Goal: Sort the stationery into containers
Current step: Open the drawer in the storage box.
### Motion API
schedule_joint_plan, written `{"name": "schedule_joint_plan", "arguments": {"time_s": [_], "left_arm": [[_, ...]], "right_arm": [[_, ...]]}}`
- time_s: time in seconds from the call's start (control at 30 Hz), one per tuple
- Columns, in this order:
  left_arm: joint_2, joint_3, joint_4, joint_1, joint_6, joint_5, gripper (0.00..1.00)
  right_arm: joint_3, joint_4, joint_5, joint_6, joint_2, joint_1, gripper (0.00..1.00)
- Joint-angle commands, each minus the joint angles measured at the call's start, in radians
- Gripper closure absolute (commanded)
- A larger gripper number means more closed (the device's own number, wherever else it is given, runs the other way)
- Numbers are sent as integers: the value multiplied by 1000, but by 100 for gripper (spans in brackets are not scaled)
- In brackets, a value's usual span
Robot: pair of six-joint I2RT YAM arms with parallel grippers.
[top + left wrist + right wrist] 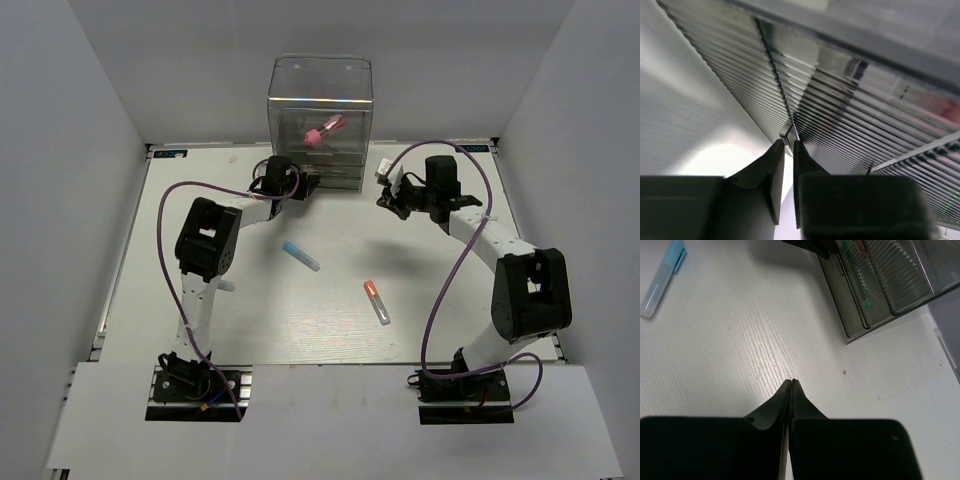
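The tall clear box (320, 110) stands at the back centre, with a pink-red tube (323, 131) inside its upper part and stacked drawers (335, 172) below. My left gripper (308, 186) is at the drawers' left front. In the left wrist view its fingertips (788, 143) are closed to a narrow gap on a small drawer handle tab (786, 131). My right gripper (389, 198) is shut and empty above the table, right of the drawers (880, 285). A blue-capped white marker (300, 255) and an orange-tipped clear pen (377, 300) lie mid-table. The marker also shows in the right wrist view (660, 277).
Ribbed clear drawer fronts (850, 115) fill the left wrist view. A mint-green item (867, 304) shows inside one drawer. Purple cables (170, 215) loop over both arms. Grey walls (60, 150) enclose the white table (300, 330).
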Motion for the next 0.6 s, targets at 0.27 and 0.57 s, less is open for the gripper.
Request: {"name": "schedule_joint_plan", "arguments": {"time_s": [0.27, 0.57], "left_arm": [[30, -48, 156, -1, 62, -29, 100], [-86, -224, 215, -19, 82, -29, 100]], "right_arm": [[-15, 8, -24, 7, -44, -4, 100], [-43, -53, -48, -11, -53, -4, 95]]}}
